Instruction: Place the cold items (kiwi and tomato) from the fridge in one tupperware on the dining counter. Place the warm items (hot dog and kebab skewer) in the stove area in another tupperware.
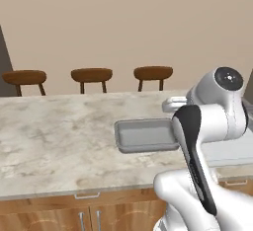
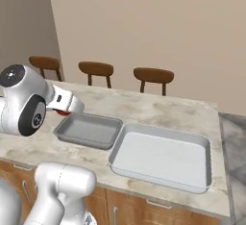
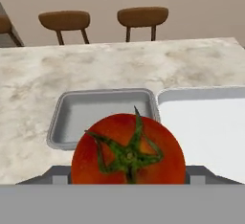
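A red tomato (image 3: pixel 128 149) with a green stem sits between the fingers of my gripper (image 3: pixel 128 173), which is shut on it. In the right base view a sliver of the tomato (image 2: pixel 61 112) shows beside my hand at the far left corner of a small grey tupperware (image 2: pixel 89 129). The hand hangs above the near rim of that empty tupperware (image 3: pixel 103 110), also seen in the left base view (image 1: pixel 146 135). A larger white tupperware (image 2: pixel 163 154) lies empty directly to its right (image 3: pixel 206 122). The kiwi, hot dog and kebab skewer are out of view.
Both containers rest on a marble dining counter (image 1: pixel 54 136) with wood cabinets below. Three brown stools (image 1: pixel 91 74) stand along its far side against a beige wall. My own arm (image 1: pixel 197 146) blocks the right of the left base view.
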You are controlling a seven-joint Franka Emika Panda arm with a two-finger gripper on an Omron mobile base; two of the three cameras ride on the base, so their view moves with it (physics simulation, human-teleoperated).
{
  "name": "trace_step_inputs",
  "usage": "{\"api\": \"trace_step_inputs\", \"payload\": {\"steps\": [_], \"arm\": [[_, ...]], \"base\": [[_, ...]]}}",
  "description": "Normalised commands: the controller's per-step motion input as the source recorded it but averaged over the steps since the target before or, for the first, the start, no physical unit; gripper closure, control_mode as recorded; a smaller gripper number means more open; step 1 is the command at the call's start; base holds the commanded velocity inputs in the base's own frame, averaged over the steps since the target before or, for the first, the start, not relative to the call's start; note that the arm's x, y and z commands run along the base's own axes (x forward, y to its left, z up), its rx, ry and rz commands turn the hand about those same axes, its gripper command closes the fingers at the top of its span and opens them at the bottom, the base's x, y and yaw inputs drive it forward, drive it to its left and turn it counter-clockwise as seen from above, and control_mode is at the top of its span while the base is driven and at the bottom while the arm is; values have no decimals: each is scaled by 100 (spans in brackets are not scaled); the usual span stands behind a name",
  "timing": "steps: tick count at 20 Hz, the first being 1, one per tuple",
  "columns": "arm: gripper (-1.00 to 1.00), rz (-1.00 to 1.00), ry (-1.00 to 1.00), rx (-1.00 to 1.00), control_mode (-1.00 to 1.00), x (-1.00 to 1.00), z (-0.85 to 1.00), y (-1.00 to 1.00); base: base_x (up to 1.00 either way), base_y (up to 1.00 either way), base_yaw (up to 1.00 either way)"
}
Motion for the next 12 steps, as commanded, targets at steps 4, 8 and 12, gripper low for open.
{"api": "trace_step_inputs", "payload": {"steps": [4, 8, 12], "arm": [[100, -7, 61, 4, -100, 100, -56, 0], [100, 0, 72, 13, -100, 86, -97, -3], [100, 0, 34, 9, -100, 62, -85, -1]], "base": [[0, 0, 0], [0, 0, 0], [0, 0, 0]]}}
